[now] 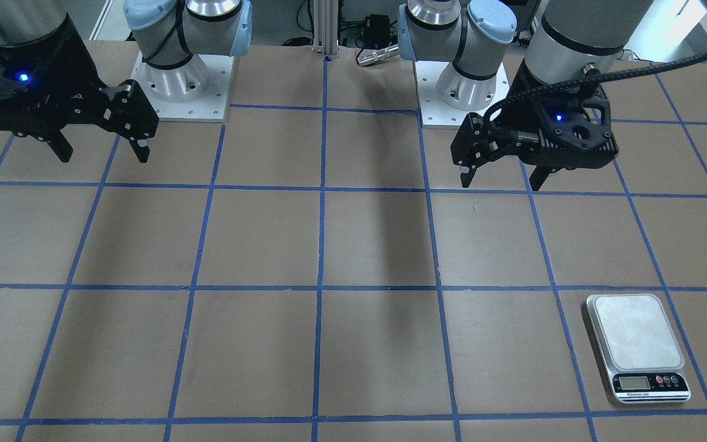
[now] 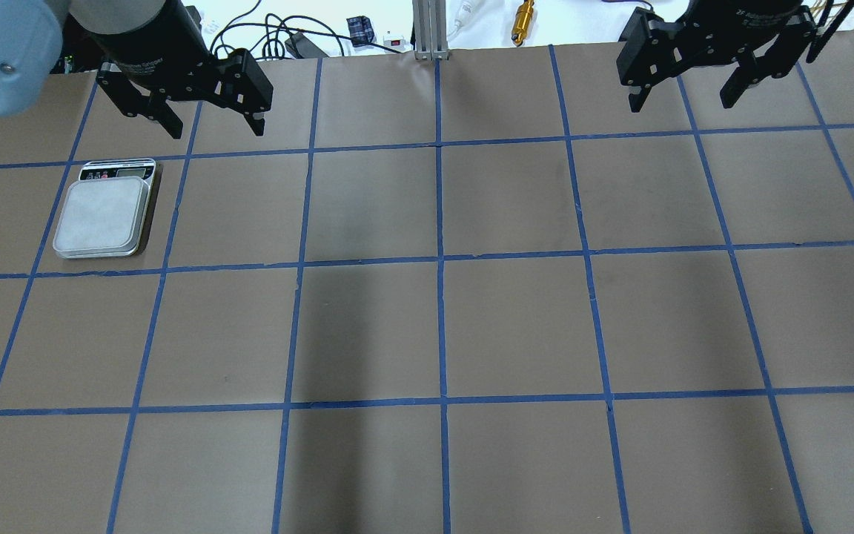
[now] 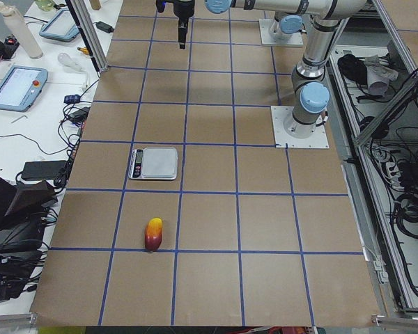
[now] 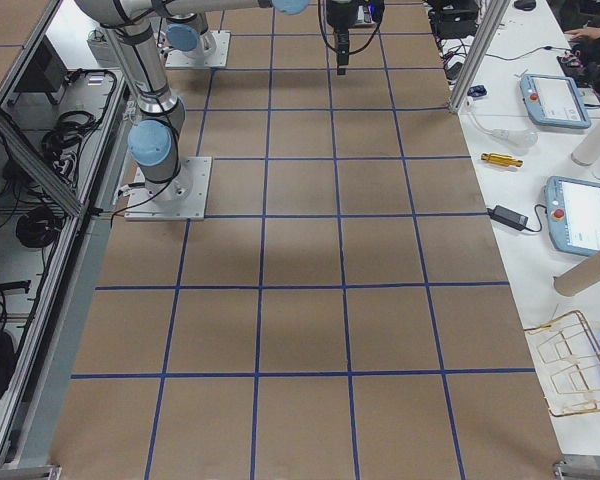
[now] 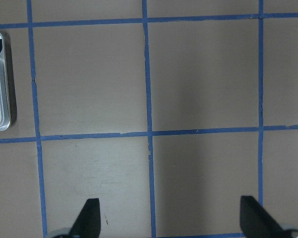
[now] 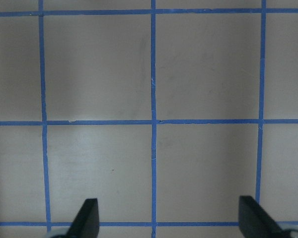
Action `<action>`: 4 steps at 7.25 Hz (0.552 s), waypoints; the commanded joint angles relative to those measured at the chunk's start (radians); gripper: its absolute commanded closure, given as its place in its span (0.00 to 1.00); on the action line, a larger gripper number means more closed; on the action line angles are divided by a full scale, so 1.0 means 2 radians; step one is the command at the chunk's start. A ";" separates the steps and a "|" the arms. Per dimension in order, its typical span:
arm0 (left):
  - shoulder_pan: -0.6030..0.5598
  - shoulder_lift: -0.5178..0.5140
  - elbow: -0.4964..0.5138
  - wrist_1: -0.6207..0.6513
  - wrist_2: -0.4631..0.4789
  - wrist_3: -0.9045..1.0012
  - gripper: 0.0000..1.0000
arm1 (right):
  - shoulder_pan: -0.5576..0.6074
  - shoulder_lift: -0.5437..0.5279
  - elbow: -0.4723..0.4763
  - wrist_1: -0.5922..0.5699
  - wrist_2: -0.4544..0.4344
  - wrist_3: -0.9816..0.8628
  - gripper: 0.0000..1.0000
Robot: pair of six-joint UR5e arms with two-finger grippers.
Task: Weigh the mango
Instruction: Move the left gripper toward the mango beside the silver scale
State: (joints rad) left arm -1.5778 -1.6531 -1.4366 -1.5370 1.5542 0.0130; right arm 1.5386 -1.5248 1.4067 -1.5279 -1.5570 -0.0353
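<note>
While the mango (image 3: pixel 154 234) lay on its side on the brown gridded surface (image 2: pixel 516 326), yellow end toward the kitchen scale (image 2: pixel 104 215) and red end by a blue tape line, it sat near the scale but apart from it, on the side toward the robot's left. The left arm (image 2: pixel 153 37) and right arm (image 2: pixel 760 22) hung above the surface, both sets of jaws spread wide apart and holding nothing.
</note>
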 commanded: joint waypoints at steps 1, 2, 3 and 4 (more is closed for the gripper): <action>0.001 0.000 0.000 0.000 0.001 0.013 0.00 | 0.000 0.000 0.000 0.000 0.001 0.000 0.00; 0.007 0.001 -0.001 -0.002 0.000 0.041 0.00 | 0.000 0.000 0.000 0.000 0.000 0.000 0.00; 0.023 0.007 -0.004 -0.006 -0.001 0.079 0.00 | 0.000 -0.001 0.000 0.000 0.000 0.000 0.00; 0.043 0.009 -0.003 -0.016 -0.003 0.116 0.00 | 0.000 0.000 0.000 0.000 0.000 0.000 0.00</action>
State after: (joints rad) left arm -1.5333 -1.6415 -1.4421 -1.5506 1.5520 0.1579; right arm 1.5386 -1.5253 1.4067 -1.5279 -1.5568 -0.0353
